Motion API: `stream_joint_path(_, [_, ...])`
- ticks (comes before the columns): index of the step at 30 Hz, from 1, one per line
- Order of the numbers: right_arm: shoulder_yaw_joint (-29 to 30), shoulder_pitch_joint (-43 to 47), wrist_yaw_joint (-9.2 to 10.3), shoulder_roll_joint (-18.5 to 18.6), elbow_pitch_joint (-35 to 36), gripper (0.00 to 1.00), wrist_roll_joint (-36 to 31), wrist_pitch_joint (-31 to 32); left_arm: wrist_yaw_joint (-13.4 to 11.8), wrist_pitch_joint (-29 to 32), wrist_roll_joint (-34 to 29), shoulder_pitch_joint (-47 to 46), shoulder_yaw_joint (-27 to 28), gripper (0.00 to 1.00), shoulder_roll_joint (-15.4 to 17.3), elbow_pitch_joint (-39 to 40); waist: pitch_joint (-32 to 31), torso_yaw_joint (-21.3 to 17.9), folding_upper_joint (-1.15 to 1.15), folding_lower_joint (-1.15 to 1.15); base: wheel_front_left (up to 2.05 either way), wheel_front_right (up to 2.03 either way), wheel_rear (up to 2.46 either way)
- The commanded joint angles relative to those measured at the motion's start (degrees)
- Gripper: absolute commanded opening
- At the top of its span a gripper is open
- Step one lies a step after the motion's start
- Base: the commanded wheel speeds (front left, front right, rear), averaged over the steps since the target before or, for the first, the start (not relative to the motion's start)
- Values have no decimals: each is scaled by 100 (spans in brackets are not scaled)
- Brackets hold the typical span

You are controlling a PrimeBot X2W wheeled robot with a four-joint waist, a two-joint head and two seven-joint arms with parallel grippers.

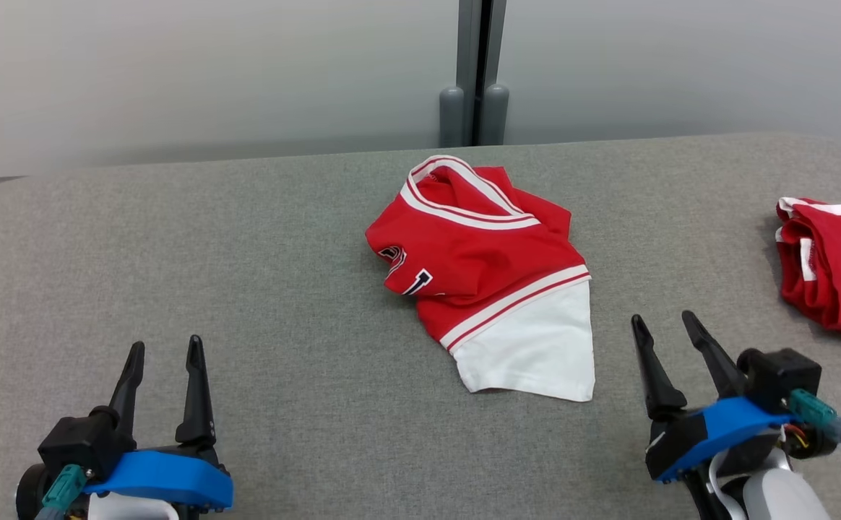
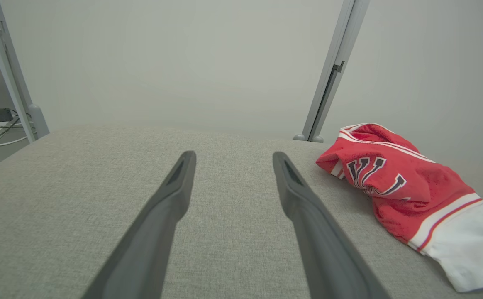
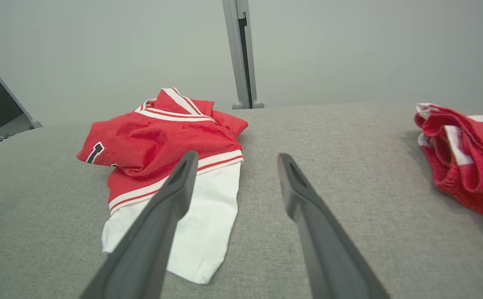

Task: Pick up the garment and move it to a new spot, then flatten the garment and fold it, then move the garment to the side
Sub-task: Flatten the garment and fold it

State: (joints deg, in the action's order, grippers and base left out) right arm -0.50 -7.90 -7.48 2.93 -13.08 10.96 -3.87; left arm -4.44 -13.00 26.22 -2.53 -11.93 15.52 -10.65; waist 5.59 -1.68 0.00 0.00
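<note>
A crumpled red and white jersey [image 1: 489, 278] is lying near the middle of a grey fabric-covered table [image 1: 247, 253], somewhat closer to the far edge than to the near side. Its striped collar is pointing toward the far edge, and its white lower part is trailing toward the robot. The table's far edge is running just below a pale wall [image 1: 175, 72], curving down at both far corners, and a grey post [image 1: 480, 72] is standing behind it, in line with the jersey's collar. The left gripper [image 1: 165, 344] is sitting over the near left part of the table with its two dark fingers spread wide and nothing between them. A broad stretch of bare fabric is lying open between it and the jersey. The right gripper [image 1: 663, 318] is sitting at the near right, also spread wide and holding nothing, just beside the jersey's white hem but not touching it. A second red and white garment [image 1: 832, 260] is lying bunched at the table's right side, cut off by the head view's edge. A bare strip of fabric is separating it from the jersey and from the right gripper.
</note>
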Motion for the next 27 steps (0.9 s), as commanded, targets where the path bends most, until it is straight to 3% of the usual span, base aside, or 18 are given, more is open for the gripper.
stream_joint_path(1, [-20,-138,-3,-5,-23,100,32,50,-10,4,2,-99,-5,100,27,39,73,46,0,0,0,0,0])
stream_joint_path(11, [142,-1281,-3,-3,-1227,100,-267,1275,34,83,-70,-490,-127,100,17,195,718,337,0,0,0,0,0])
stream_joint_path(17, [444,-1822,-3,7,-2037,100,-457,1406,99,43,-55,-767,-249,100,-84,77,918,598,0,0,0,0,0])
stream_joint_path(24, [202,-2126,-10,-23,-2997,100,-304,1434,164,-32,-50,-907,-285,100,-131,-118,919,714,0,0,0,0,0])
stream_joint_path(26, [96,-2150,-11,-45,-3164,0,-233,1322,174,-58,-45,-913,-280,100,-136,-168,876,717,0,0,0,0,0])
stream_joint_path(27, [70,-2159,-10,-43,-3232,0,-203,1291,177,-72,-40,-907,-277,100,-143,-187,849,714,0,0,0,0,0])
